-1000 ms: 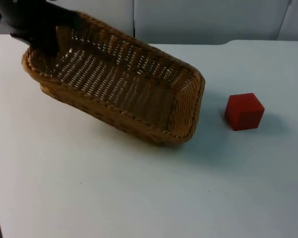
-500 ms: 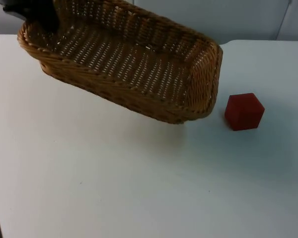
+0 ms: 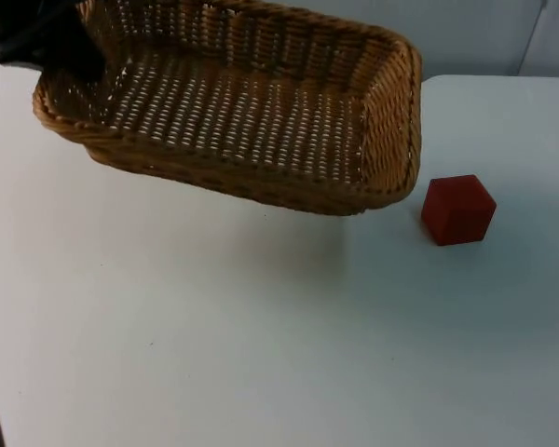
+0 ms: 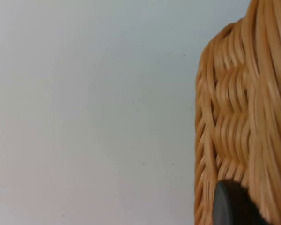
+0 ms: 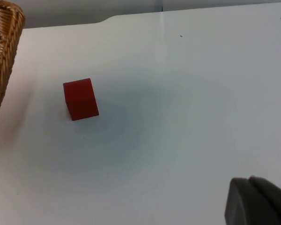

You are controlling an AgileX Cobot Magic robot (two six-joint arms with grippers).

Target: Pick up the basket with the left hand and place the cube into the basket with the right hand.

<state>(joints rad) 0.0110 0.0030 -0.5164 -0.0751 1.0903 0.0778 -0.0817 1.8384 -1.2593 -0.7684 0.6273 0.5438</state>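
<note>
Over the white table [image 3: 214, 345], at the upper left of the top view, the left gripper [image 3: 61, 51] holds a woven wicker basket [image 3: 252, 112] by its left end, fingers clamped on the rim. Lifted clear of the surface, the basket casts a soft shadow on the table beneath and stretches across the upper middle of the frame, its open side facing up. To the right of the basket's right end, close by but apart from it, a red cube [image 3: 457, 209] sits on the table at the right of the frame. From the left wrist camera, the basket's wall [image 4: 243, 122] rises against a black fingertip [image 4: 229, 206]. From the right wrist camera, the cube [image 5: 80, 99] stands on the table beside the basket's end [image 5: 4, 51]. Whether the right gripper is open or closed cannot be told.
</note>
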